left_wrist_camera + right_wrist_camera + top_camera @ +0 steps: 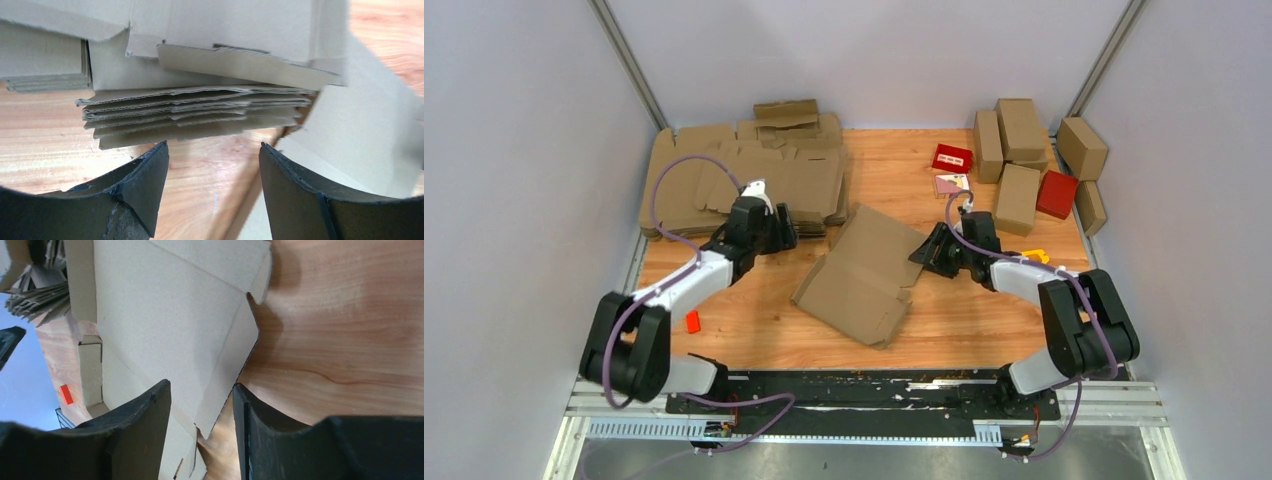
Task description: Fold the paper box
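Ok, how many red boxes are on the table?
2. The left red box lies at the far side, left of the brown boxes; the right red box sits among them near the far right edge. More may be hidden behind that pile.

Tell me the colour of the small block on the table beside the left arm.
The block is orange-red, clearest in the top view.

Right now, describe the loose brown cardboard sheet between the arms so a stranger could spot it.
On the wooden table, look at the middle, between the stack of flat brown cardboard blanks at far left and the finished brown and red boxes at far right. The single die-cut brown cardboard sheet lies alone there, turned diagonally and creased across.
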Available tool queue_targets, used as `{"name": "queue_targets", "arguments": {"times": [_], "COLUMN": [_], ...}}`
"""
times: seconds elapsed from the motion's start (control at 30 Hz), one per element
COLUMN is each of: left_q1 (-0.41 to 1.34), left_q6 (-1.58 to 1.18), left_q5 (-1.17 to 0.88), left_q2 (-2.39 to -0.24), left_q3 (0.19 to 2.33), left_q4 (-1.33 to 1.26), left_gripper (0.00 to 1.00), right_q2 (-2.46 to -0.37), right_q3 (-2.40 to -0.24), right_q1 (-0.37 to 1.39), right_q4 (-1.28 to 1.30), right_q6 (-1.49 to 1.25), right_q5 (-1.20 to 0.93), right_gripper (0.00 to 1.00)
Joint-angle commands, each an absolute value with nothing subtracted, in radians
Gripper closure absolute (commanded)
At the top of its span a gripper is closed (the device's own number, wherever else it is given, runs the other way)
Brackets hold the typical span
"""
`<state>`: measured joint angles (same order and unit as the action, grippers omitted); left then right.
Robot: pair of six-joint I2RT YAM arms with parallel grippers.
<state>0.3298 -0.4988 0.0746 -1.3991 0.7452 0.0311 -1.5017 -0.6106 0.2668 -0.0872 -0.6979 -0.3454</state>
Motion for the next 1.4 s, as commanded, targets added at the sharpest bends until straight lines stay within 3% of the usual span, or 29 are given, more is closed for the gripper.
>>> {"name": "queue_targets", "arguments": {"times": [0.0,0.1,0.27,0.53,0.83,0.93,0.97,1.1,1.37], "left_q1": [0.360,0.369,0.415,0.461,0.490,0.499,0.502,0.512,0.517], "left_q6": [-0.470,-0.491,-0.542,-0.480,-0.432,-0.424,-0.422,-0.417,-0.424], "left_q5": [0.067,0.037,-0.059,-0.145,-0.137,-0.152,-0.148,-0.134,-0.208], "left_q2": [-1.187,-1.116,-1.106,-1.192,-1.205,-1.212,-1.216,-1.224,-1.201], "left_q3": [0.696,0.663,0.603,0.613,0.604,0.596,0.594,0.592,0.588], "left_q4": [-0.091,-0.078,-0.052,-0.005,-0.014,-0.035,-0.039,-0.044,-0.100], "left_gripper": [0.25,0.24,0.32,0.33,0.33,0.33,0.33,0.33,0.31], "right_q2": [-1.494,-1.494,-1.500,-1.542,-1.613,-1.628,-1.623,-1.574,-1.354], "right_q3": [-0.672,-0.675,-0.677,-0.687,-0.742,-0.755,-0.755,-0.774,-0.778], "right_q1": [0.266,0.265,0.265,0.265,0.271,0.273,0.273,0.277,0.381], "right_q4": [-0.115,-0.131,-0.180,-0.087,-0.005,0.010,0.023,0.079,0.133], "right_q6": [-0.644,-0.641,-0.654,-0.661,-0.655,-0.646,-0.639,-0.583,-0.365], "right_q5": [-0.371,-0.385,-0.409,-0.342,-0.305,-0.295,-0.287,-0.223,-0.088], "right_gripper": [0.53,0.57,0.59,0.47,0.47,0.53,0.60,0.99,0.99]}}
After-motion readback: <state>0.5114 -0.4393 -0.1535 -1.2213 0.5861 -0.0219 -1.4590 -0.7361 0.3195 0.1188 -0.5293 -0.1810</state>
